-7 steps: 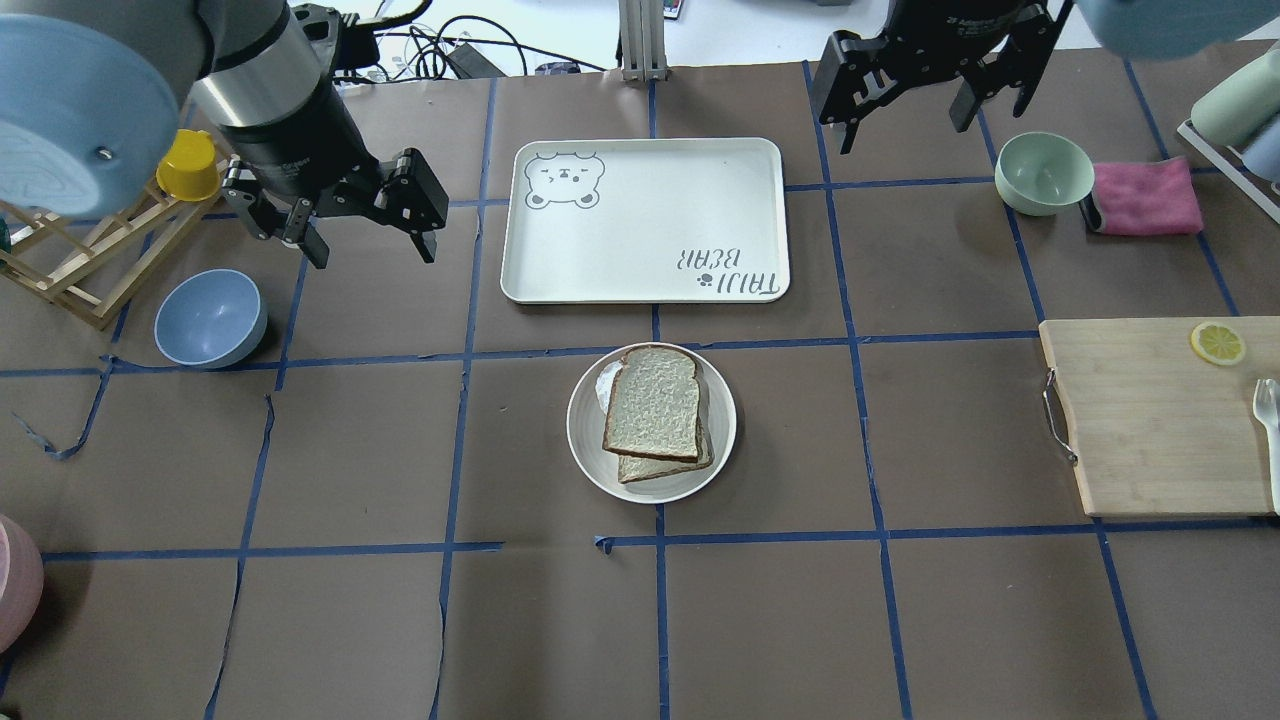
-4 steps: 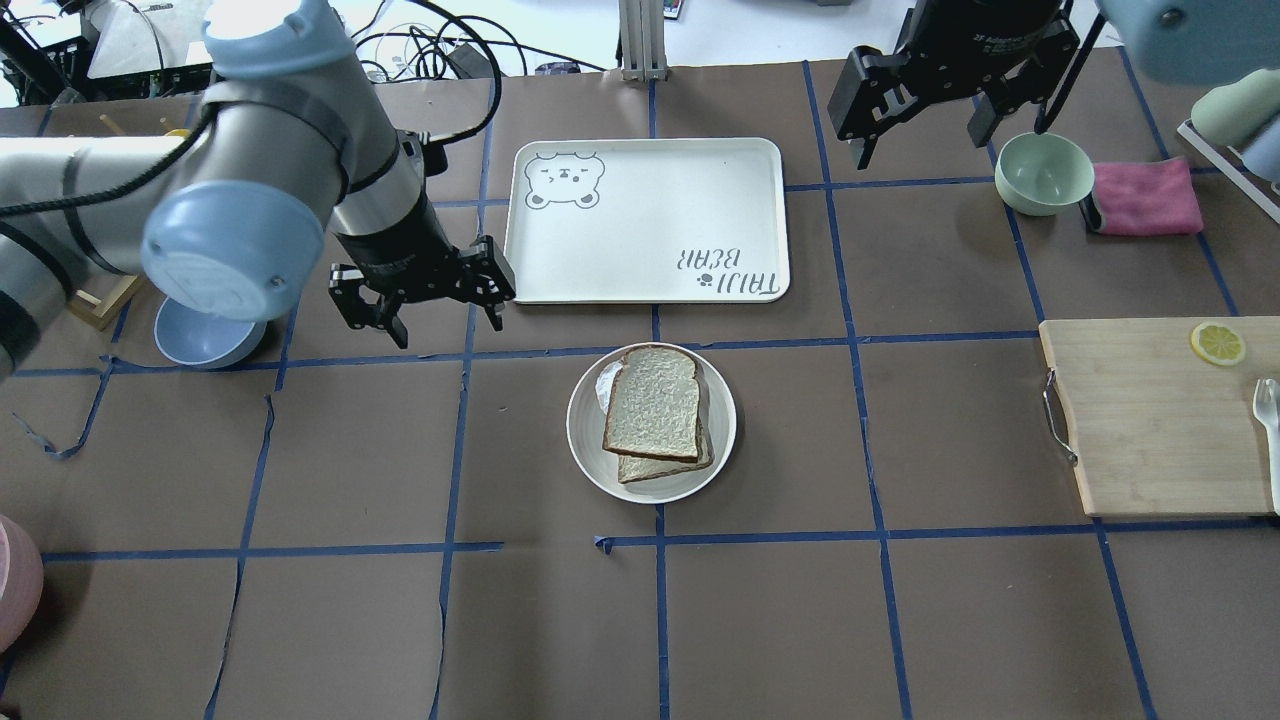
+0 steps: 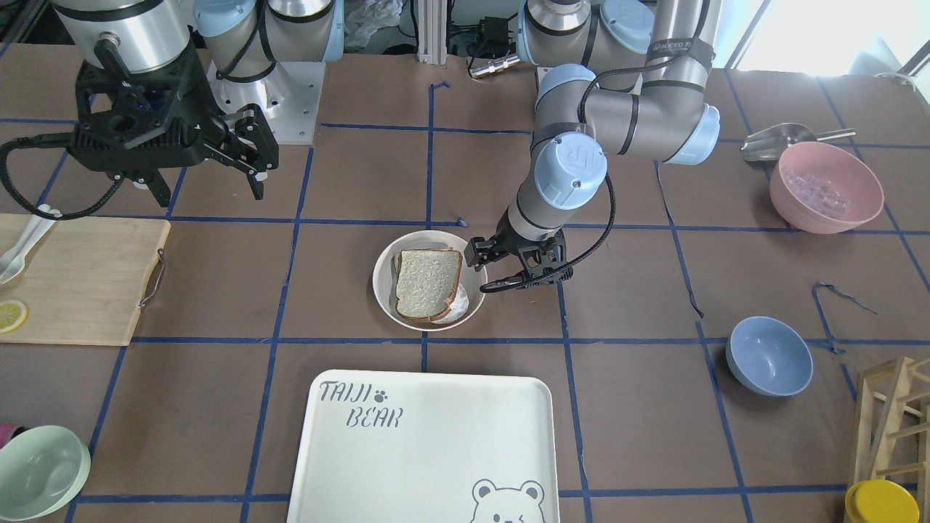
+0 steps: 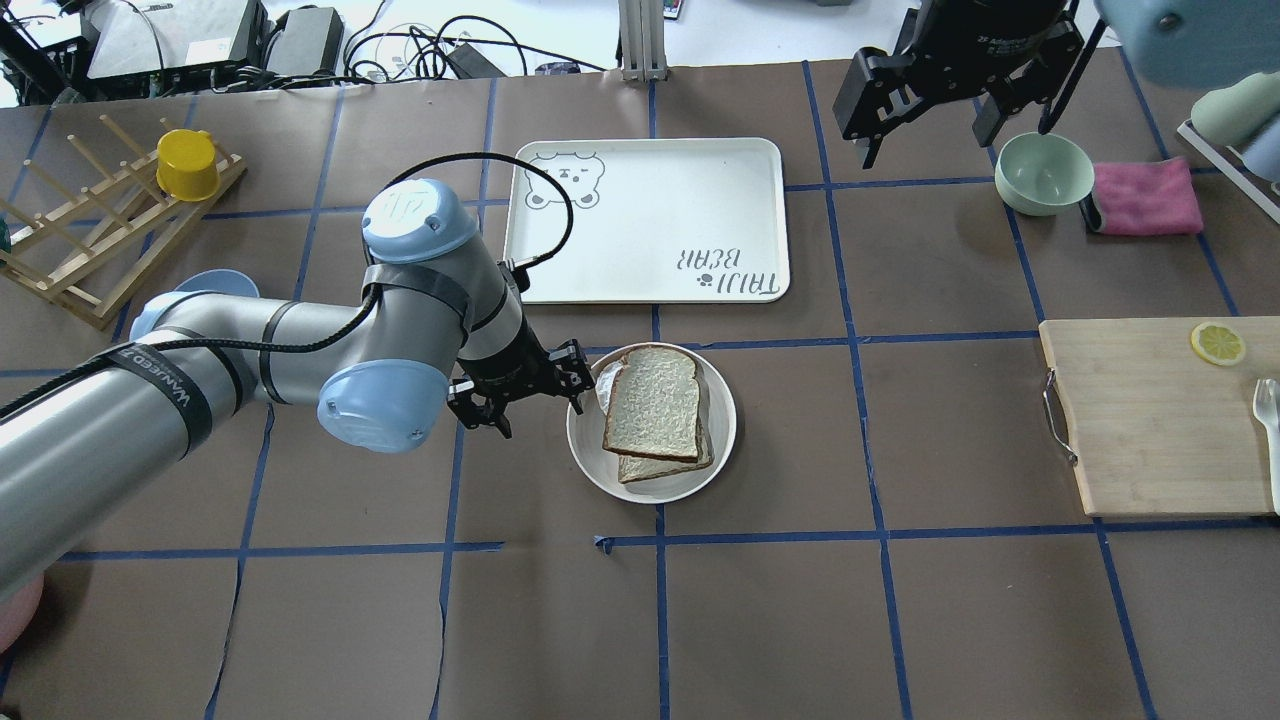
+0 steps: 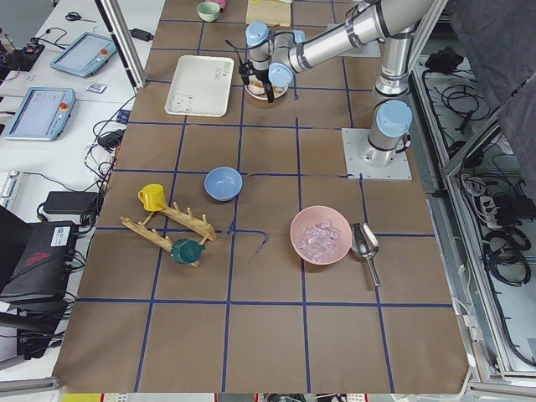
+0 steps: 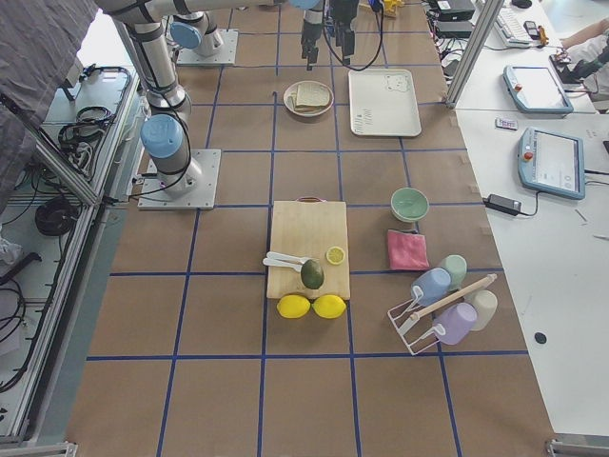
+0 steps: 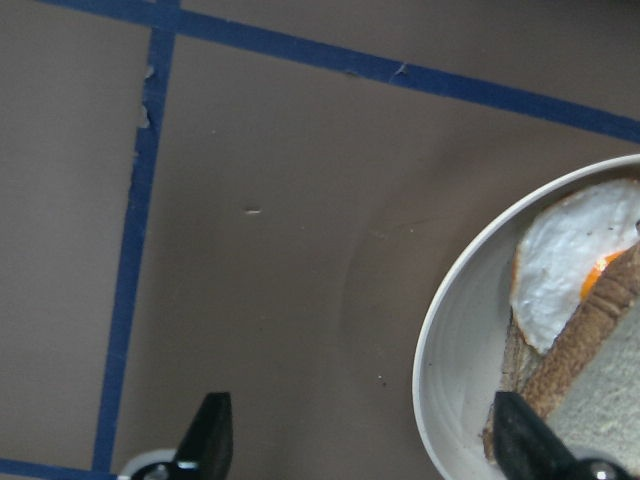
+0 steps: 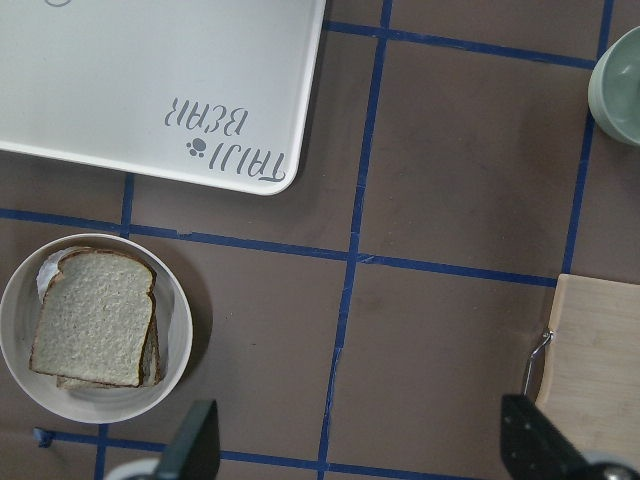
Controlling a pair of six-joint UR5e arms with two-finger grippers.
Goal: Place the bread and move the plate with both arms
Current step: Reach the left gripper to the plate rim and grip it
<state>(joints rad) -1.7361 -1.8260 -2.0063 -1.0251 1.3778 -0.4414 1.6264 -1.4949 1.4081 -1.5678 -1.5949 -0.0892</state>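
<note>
Squarish grey-white toast slice with dark crust (image 4: 655,405) lies in round cream-white deep plate (image 4: 727,425) (mid-tabletop (image 4: 350,620)). Left tool (image 4: 540,412), released, straddles the plate's rim. Right tool (image 4: 925,148), released, hangs well apart.

The left arm (image 4: 200,370) stretches forward toward the centre, elbow bent and wrist turned downward. The left gripper (image 4: 538,410) hangs low, its fingers (image 7: 212,440) spread wide and holding nothing. The right arm (image 3: 138,36) is held back on its own side. The right gripper (image 3: 207,190) points down from high up, its fingers (image 8: 195,440) also wide apart and empty.
</note>
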